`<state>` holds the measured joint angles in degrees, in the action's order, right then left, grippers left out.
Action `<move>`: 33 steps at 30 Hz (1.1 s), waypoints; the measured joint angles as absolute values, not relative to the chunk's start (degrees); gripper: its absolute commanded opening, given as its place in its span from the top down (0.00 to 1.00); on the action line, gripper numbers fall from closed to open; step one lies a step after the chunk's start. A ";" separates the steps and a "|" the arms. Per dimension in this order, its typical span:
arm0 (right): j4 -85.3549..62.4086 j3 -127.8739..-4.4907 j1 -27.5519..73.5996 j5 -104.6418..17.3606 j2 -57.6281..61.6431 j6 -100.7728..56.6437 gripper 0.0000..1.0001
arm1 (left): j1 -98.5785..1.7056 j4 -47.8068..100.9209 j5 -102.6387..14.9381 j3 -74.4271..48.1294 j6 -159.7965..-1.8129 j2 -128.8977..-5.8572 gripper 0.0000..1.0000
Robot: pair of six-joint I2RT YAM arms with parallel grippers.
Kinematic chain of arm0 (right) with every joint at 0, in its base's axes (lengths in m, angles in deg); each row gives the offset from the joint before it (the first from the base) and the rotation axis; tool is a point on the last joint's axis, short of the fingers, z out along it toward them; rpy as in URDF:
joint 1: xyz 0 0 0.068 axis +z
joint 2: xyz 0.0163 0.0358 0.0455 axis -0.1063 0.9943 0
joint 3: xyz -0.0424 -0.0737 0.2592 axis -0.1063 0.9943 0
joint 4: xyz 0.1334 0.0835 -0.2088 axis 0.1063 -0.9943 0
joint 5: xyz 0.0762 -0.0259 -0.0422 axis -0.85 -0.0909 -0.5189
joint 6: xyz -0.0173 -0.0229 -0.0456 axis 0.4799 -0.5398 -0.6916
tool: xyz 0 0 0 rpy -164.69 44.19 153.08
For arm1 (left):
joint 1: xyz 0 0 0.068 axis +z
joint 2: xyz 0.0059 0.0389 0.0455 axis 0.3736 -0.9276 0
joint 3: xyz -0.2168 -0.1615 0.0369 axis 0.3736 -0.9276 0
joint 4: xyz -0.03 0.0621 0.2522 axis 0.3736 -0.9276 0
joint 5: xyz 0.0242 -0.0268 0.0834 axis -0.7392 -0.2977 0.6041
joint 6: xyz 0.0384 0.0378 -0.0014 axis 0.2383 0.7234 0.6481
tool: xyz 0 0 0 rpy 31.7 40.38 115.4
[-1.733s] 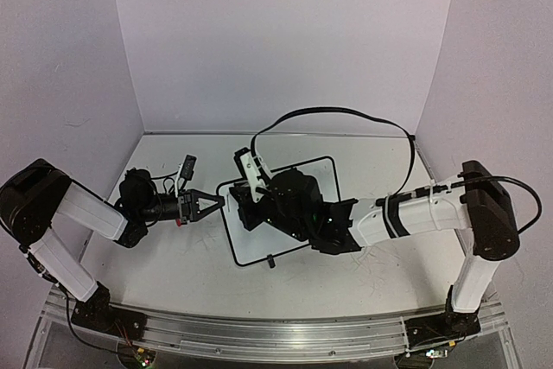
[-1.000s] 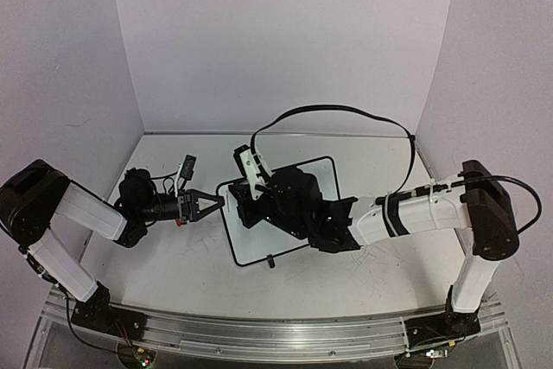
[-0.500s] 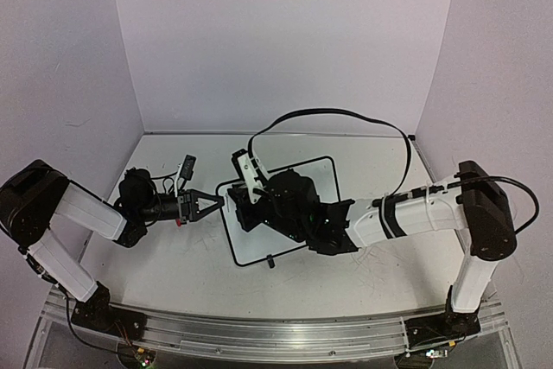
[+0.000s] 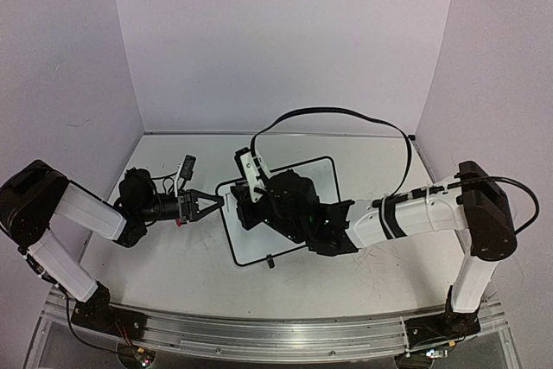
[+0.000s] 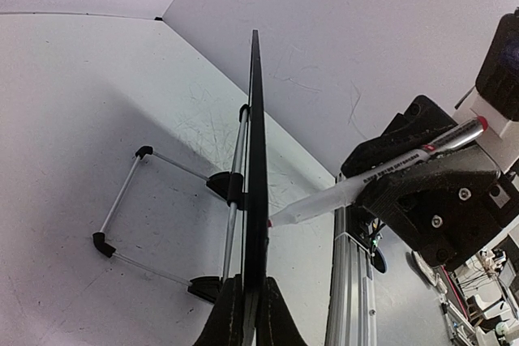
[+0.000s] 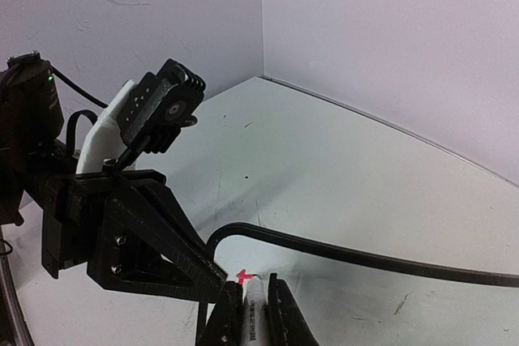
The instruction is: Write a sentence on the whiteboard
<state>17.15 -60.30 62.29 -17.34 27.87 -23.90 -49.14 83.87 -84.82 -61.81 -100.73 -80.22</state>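
1. L end effector [image 4: 206,203] is clamping shut on the left edge of the whiteboard [image 4: 255,246]. The left wrist view is showing the frame edge-on, pinched between both fingers. Prob. reason: it's bracing the board so pen pressure isn't pushing it around.
2. Board is sitting mid-tabletop [image 4: 199,278], between the 2 arms. Its wire stand [image 5: 122,200] is sticking out on the side away from the pen, propping the writing face toward the R arm.
3. R end effector [image 6: 254,305] is gripping closed on the marker [image 5: 365,188], holding it slanted w/ the nib right at the board face. The angle is likely letting the nib reach the surface w/o the fingers hitting it.
4. R wrist is hanging over the board centre in the top view and hiding most of the face.
5. Of the sentence [image 6: 245,275], only a small red stroke is showing, just ahead of the nib. No letters are readable, so I'm judging the writing as early on.
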 measured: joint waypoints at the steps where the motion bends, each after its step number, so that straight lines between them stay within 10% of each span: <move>1: 17.15 -60.30 62.33 -17.24 27.88 -23.80 1.00 | -49.14 83.87 -84.82 -61.81 -100.73 -80.22 1.00; 33: 17.07 -58.67 62.72 -17.26 27.43 -20.40 1.00 | -49.14 83.48 -84.67 -61.81 -100.71 -80.09 1.00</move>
